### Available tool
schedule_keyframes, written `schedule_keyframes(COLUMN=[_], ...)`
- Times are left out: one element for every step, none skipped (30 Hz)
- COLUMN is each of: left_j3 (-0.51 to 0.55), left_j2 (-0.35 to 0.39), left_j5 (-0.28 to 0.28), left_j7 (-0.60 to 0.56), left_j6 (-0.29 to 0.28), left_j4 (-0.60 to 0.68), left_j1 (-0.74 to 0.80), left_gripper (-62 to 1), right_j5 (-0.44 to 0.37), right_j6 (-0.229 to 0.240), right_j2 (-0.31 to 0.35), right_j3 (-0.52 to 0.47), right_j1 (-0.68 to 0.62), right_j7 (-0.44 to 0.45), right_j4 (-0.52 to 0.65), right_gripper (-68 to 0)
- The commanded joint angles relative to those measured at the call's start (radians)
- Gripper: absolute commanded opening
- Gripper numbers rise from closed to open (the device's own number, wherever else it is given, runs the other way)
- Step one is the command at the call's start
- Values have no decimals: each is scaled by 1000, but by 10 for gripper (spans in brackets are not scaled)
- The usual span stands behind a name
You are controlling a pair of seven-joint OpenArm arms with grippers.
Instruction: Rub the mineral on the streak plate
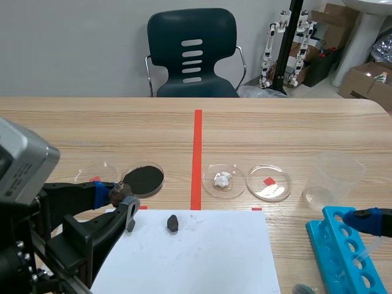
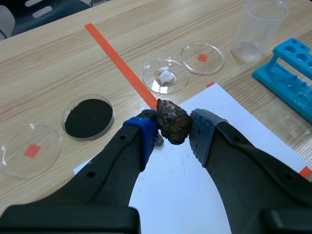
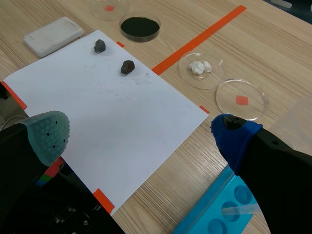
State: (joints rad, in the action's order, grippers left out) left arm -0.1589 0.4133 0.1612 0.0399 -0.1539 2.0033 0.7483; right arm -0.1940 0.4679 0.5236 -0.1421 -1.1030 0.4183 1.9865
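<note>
Well, the mineral point(image 2: 173, 122) is a dark, rough lump, brownish with a little shine. The left gripper point(image 2: 175, 132) has it pinched between its blue and grey pads, at the lower left of the scene, over the upper left corner of the white paper point(image 1: 202, 257). The right gripper point(image 3: 141, 139) stands with fingers wide apart and nothing between them, beside the blue tube rack point(image 1: 346, 251). A smaller dark stone point(image 1: 173, 223) lies on the paper. The white streak plate point(image 3: 53, 35) lies on the table just beside the paper. Behind the paper stand a dish of black powder point(image 1: 144, 177), a dish with white lumps point(image 1: 223, 180), a clear dish point(image 1: 269, 182) and a plastic cup point(image 1: 334, 177). The wooden table point(image 1: 275, 128) runs back to a dark chair point(image 1: 192, 52) and a grey wall point(image 1: 73, 43).
</note>
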Motion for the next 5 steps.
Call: schedule_keyframes(left_j3=[0, 0, 0, 0, 0], left_j2=[3, 3, 3, 3, 3], left_j5=[3, 3, 3, 3, 3], left_j7=[-21, -21, -21, -21, -21], left_j6=[1, 1, 1, 1, 1], left_j4=[7, 7, 7, 7, 7], left_j1=[-1, -1, -1, -1, -1], left_gripper=[-479, -479, -479, -478, -479], right_j5=[-11, -11, -11, -11, -11], right_j6=[0, 0, 0, 0, 0], right_j2=[0, 0, 0, 0, 0], right_j3=[-3, -3, -3, -3, -3], right_j1=[4, 4, 4, 4, 4], right_j7=[14, 14, 14, 14, 14], right_j4=[8, 8, 8, 8, 8], right_gripper=[-71, -71, -71, -71, -71])
